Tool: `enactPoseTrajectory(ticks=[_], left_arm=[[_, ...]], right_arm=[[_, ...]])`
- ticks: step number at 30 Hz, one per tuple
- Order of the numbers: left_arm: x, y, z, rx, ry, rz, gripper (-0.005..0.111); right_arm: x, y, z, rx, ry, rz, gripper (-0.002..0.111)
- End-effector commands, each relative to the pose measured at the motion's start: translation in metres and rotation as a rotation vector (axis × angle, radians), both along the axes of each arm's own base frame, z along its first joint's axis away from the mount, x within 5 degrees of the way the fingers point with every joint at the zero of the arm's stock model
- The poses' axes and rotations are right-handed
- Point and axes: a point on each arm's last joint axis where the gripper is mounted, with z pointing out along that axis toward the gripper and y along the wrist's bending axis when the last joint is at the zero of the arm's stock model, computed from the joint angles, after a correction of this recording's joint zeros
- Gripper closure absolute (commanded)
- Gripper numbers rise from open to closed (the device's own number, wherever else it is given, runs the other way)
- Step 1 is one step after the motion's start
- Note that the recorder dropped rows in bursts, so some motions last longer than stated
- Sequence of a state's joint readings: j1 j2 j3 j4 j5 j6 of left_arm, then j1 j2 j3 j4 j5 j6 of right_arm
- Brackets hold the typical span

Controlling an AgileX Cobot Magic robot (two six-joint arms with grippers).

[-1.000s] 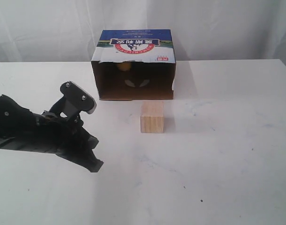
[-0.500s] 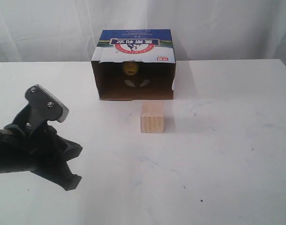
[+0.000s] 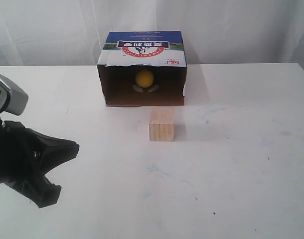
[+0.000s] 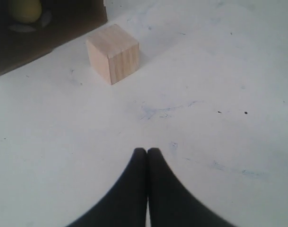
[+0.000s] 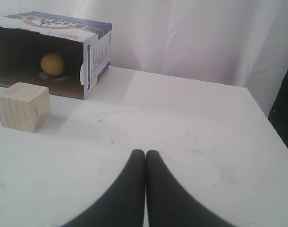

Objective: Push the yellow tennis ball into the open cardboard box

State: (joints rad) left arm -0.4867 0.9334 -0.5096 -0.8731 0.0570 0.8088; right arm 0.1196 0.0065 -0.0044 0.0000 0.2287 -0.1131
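The yellow tennis ball [image 3: 144,78] lies inside the open cardboard box [image 3: 142,46], against its dark interior near the middle of the opening. It also shows in the left wrist view [image 4: 25,10] and the right wrist view [image 5: 52,64]. My left gripper [image 4: 147,151] is shut and empty, high over the white table, well away from the box [image 4: 54,33]. In the exterior view that arm [image 3: 27,167] sits at the lower left. My right gripper [image 5: 145,152] is shut on nothing, off to the side of the box [image 5: 94,49]; the exterior view does not show it.
A pale wooden cube [image 3: 162,124] stands just in front of the box's opening, also seen from both wrists [image 4: 113,53] [image 5: 23,106]. A white table [image 3: 231,164] carries everything; a white curtain hangs behind. The table's edge [image 5: 257,99] runs near the right gripper.
The left arm has drawn back toward the lower left, away from the box. The ball has shifted inside the box from its upper shadow to the middle of the opening.
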Motion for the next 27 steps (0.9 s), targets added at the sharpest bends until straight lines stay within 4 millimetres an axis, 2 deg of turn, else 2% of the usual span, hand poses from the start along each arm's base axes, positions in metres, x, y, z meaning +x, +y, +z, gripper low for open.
enactPoseTrajectory(ticks=[1, 11, 21, 27], left_arm=[[-0.006, -0.002, -0.001, -0.030, 0.041, -0.026, 0.107], [-0.017, 0.002, 0.005, -0.027, 0.025, -0.059, 0.107], [-0.030, 0.025, 0.017, -0.028, 0.014, 0.120, 0.107], [-0.038, 0.032, 0.022, -0.027, -0.041, 0.138, 0.107]], right_arm=[[0.000, 0.000, -0.001, 0.005, -0.008, -0.002, 0.108], [0.000, 0.000, -0.001, 0.005, -0.008, -0.002, 0.108], [0.000, 0.000, -0.001, 0.005, -0.008, -0.002, 0.108], [0.000, 0.000, -0.001, 0.005, -0.008, -0.002, 0.108]])
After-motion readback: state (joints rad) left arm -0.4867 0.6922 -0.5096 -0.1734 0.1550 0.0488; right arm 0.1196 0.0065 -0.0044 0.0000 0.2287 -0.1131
